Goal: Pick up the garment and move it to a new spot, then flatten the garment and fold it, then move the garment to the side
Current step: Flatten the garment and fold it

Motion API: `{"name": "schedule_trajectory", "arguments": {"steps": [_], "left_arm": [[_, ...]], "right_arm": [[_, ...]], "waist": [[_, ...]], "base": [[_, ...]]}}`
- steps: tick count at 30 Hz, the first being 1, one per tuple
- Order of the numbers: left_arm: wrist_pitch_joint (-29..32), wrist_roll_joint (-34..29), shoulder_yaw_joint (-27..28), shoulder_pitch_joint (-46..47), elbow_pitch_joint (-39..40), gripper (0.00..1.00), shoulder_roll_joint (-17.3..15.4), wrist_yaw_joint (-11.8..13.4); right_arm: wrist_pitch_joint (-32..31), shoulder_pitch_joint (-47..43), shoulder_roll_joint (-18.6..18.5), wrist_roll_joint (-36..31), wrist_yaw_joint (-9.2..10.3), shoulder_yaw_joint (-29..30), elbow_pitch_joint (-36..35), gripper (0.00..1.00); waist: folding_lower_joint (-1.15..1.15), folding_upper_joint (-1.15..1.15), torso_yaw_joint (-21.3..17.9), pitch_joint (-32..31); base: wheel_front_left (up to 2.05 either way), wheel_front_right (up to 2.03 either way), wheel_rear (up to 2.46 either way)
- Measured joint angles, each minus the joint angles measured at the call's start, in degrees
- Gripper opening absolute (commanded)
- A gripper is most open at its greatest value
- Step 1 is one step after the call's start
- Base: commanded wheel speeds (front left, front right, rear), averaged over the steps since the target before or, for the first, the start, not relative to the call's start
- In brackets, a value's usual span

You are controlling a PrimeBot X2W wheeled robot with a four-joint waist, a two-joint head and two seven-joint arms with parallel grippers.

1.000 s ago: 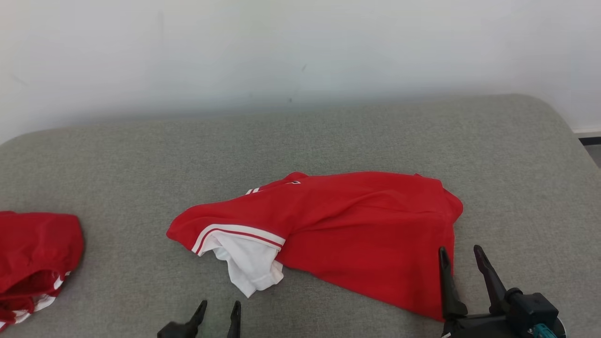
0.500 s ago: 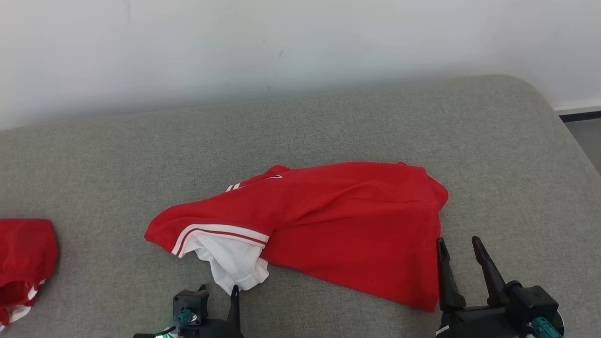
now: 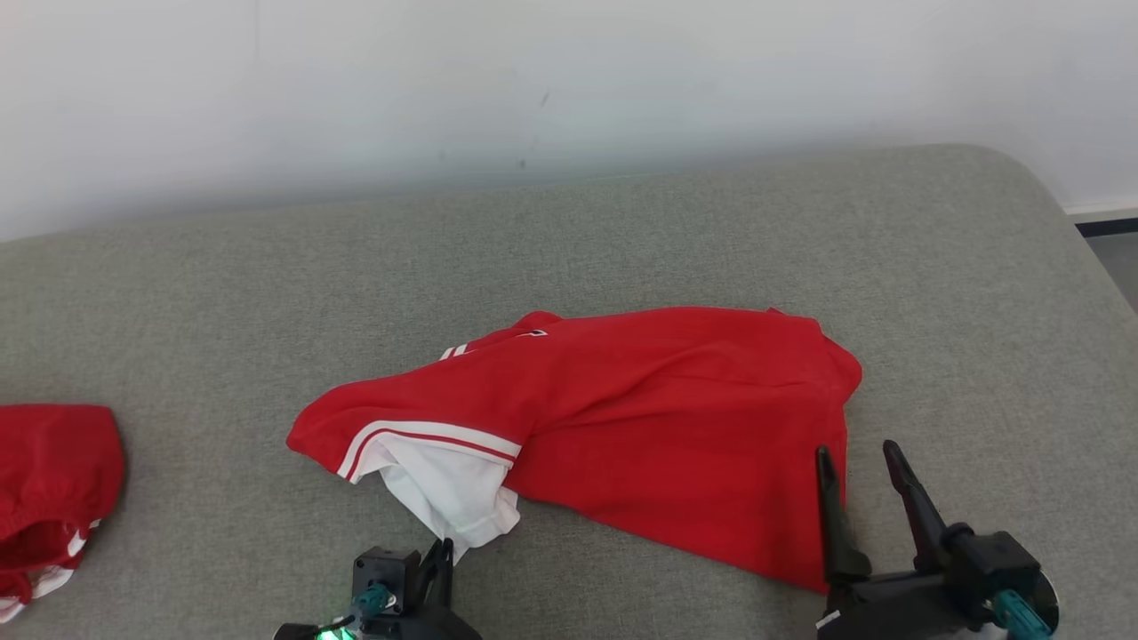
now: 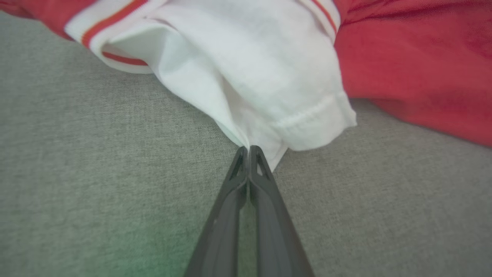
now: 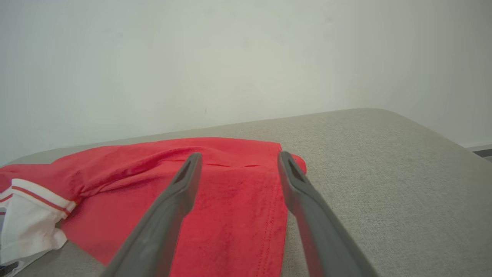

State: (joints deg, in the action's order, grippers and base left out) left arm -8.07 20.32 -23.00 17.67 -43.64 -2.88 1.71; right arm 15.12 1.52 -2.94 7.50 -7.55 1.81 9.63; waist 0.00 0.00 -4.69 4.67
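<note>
From the head view, the red shirt [image 3: 658, 418] lies crumpled at the middle of the grey upholstered surface [image 3: 267, 293]. A white inner sleeve [image 3: 444, 493] spills out of its striped cuff towards us. Our left gripper [image 3: 440, 556] sits at the tip of that white piece, and our right gripper [image 3: 853, 449] stands over the shirt's near right corner. Another red garment [image 3: 53, 462] lies well apart at the far left.

In the left wrist view, the jaws are pressed together with only the very point of the white sleeve [image 4: 261, 84] caught between their tips. The cloth draws in towards the pinch. We judge this bite thin, so the lift should begin slowly and straight up, and we should be ready to regrip deeper if the edge starts to slide.

In the right wrist view, the jaws are spread wide and hold nothing. They straddle the stitched side hem [image 5: 276, 231] from above, and whether they touch the cloth we cannot tell. We think the pickup goes best if this side comes down and closes on the hem before either arm rises. Both arms can then lift together, so the shirt hangs spread, not bunched.
</note>
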Motion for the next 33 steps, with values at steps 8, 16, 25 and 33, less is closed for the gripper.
{"name": "schedule_trajectory", "arguments": {"steps": [8, 16, 25, 33], "left_arm": [[-2.5, 1.5, 1.1, 0.6, -0.8, 0.0, -0.3, 2.1], [-2.9, 2.5, 0.9, 1.7, -0.5, 0.0, -0.5, 2.3], [-3.4, 2.5, 0.4, 3.1, 0.2, 0.0, -0.7, 2.3], [-3.4, 2.6, -0.1, 3.9, 0.4, 0.0, -0.7, 2.3]], "right_arm": [[-13.5, 8.9, 0.0, -4.7, 0.0, 5.2, 4.6, 1.0], [-32.9, 15.7, -0.1, -6.0, 0.0, 12.8, 6.7, 1.0], [-41.6, 21.5, -0.3, -5.4, 0.0, 14.1, 9.4, 1.0], [-46.9, 23.8, -1.2, -5.5, 0.0, 14.5, 10.9, 0.95]], "waist": [[0.0, 0.0, 1.1, 0.4], [0.0, 0.0, 2.5, 2.2], [0.0, 0.0, 3.3, 4.8], [0.0, 0.0, 3.9, 6.2]], "base": [[0.0, 0.0, 0.0], [0.0, 0.0, 0.0], [0.0, 0.0, 0.0], [0.0, 0.0, 0.0]]}}
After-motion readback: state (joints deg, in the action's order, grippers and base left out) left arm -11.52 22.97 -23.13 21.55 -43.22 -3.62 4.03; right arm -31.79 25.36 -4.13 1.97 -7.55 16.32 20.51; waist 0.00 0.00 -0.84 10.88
